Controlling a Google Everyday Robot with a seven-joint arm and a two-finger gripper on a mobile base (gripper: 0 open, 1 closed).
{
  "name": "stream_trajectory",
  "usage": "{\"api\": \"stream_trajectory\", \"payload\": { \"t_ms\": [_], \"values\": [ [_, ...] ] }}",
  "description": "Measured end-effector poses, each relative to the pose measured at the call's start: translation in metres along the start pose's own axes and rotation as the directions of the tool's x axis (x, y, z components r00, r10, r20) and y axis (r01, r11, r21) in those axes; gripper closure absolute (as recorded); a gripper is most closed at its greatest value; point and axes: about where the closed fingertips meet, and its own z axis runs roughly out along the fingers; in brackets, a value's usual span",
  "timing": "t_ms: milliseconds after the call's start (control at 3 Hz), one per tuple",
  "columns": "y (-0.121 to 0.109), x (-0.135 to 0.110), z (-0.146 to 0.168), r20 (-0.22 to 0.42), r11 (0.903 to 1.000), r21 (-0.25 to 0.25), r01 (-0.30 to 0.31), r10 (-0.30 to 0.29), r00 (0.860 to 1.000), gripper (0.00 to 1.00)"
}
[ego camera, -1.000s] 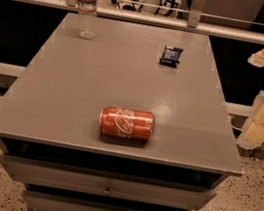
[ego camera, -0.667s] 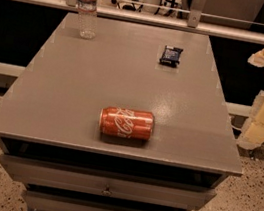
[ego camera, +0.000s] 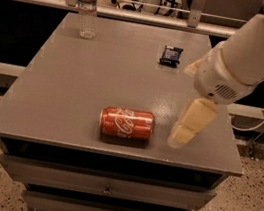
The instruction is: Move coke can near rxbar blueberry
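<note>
Coke can (ego camera: 127,123) on its side, just left of my gripper (ego camera: 188,126), gripper low over table (ego camera: 67,96) near front edge, apart or together I cannot tell, rxbar blueberry (ego camera: 171,55) well behind it, water bottle (ego camera: 88,8) far back-left.

Grey tabletop (ego camera: 72,97) carries coke can (ego camera: 127,123) on its side in front, rxbar blueberry (ego camera: 171,55) and upright water bottle (ego camera: 88,8) at back; tool (ego camera: 185,128) hovers just beside the can

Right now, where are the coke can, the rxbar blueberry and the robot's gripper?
coke can (ego camera: 127,123): camera view, middle of its red side.
rxbar blueberry (ego camera: 171,55): camera view, middle of its dark wrapper.
gripper (ego camera: 180,135): camera view, its pale tip, beside the can.
</note>
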Motion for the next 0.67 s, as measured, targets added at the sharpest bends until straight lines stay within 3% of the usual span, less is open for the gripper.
{"api": "stream_trajectory", "payload": {
  "t_ms": [333,667],
  "values": [
    [0.009,-0.045,0.049,0.111,0.9981,-0.054,0.032,-0.026,0.993,0.00],
    [0.019,-0.072,0.081,0.175,0.9945,-0.092,0.050,-0.034,0.984,0.00]
  ]
}}
